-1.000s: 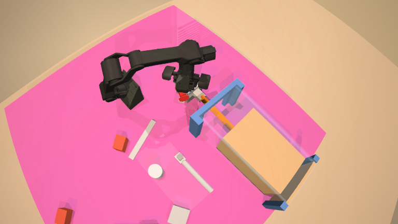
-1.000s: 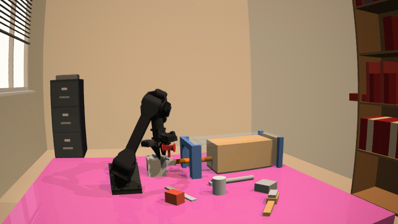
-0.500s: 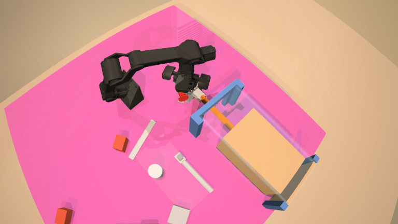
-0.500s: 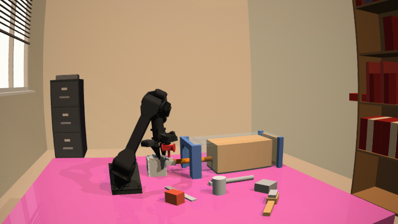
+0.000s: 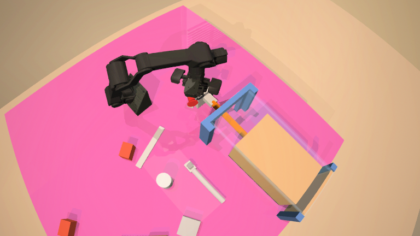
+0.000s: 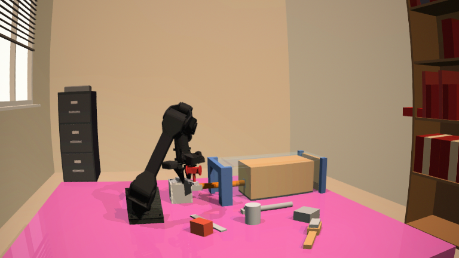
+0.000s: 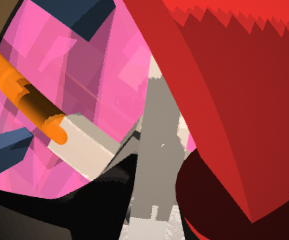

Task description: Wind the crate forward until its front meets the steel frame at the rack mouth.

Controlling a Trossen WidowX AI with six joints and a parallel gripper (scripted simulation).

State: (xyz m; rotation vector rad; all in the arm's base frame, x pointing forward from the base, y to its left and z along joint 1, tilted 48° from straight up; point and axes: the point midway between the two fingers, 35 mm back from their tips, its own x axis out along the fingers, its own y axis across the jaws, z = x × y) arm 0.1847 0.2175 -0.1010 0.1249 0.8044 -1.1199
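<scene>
Exterior view: the gripper (image 6: 189, 174) pinches the red winch handle (image 6: 193, 170) above the grey winch (image 6: 180, 192), ready to wind; the strapped crate (image 6: 275, 175) sits flat inside the cubby, behind the blue frame (image 6: 220, 180).

On the bench (image 5: 92, 128): one crate (image 5: 278, 155), one winch (image 6: 180, 192), two red blocks (image 5: 127, 150), one mallet (image 6: 253, 212), one flat bar (image 5: 150, 151).
</scene>
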